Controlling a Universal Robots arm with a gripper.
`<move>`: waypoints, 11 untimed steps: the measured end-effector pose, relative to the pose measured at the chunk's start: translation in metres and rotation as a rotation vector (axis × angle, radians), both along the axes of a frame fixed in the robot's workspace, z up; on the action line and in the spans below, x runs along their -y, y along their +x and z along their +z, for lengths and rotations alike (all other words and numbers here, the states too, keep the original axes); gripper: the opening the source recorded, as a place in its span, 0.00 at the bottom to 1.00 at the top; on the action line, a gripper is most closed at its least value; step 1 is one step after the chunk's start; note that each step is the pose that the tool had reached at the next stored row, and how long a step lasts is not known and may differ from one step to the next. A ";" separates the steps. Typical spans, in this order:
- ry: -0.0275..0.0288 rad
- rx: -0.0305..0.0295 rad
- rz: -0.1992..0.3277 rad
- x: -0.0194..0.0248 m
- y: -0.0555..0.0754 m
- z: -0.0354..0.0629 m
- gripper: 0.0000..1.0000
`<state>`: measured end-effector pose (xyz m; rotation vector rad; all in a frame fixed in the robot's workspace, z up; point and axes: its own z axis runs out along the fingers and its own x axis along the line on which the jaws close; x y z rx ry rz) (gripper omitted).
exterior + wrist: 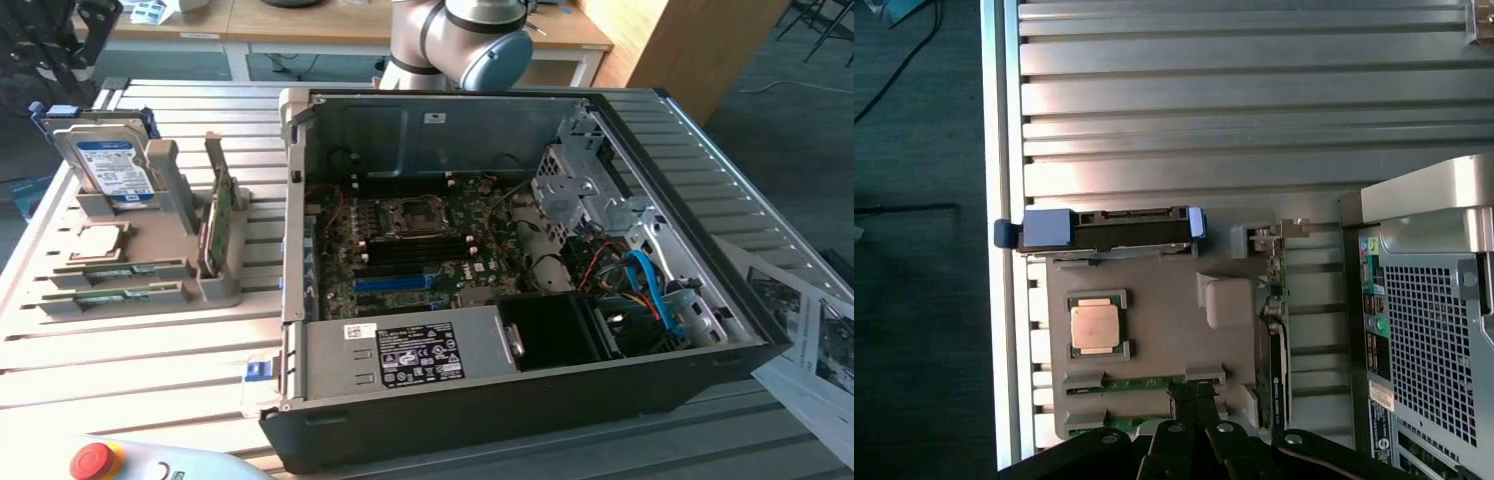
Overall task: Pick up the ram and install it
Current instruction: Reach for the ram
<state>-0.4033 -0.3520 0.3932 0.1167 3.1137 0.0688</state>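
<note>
Above the ram (pixel 1126 384) in its holder (pixel 1164 335), closed gripper (pixel 1194 396).

The grey holder (pixel 163 172) carries two ram sticks (pixel 118 271), one hard drive (pixel 110 165), one processor chip (pixel 96 243) and one broader green card (pixel 218 225). At the exterior view's right stands one open computer case (pixel 534 400). One red button (pixel 94 460) sits nearest.

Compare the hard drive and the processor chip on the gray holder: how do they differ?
The hard drive stands upright on edge; the processor chip lies flat. The hard drive is larger with a blue label; the processor chip is smaller with a bare metal top. Both sit on the gray holder.
</note>
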 end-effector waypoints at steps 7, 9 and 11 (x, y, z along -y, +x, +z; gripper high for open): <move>0.0000 0.0000 0.000 -0.0005 -0.008 0.0000 0.10; 0.0000 0.0000 0.000 -0.0005 -0.008 0.0000 0.10; 0.0000 0.0000 0.000 -0.0005 -0.008 0.0000 0.10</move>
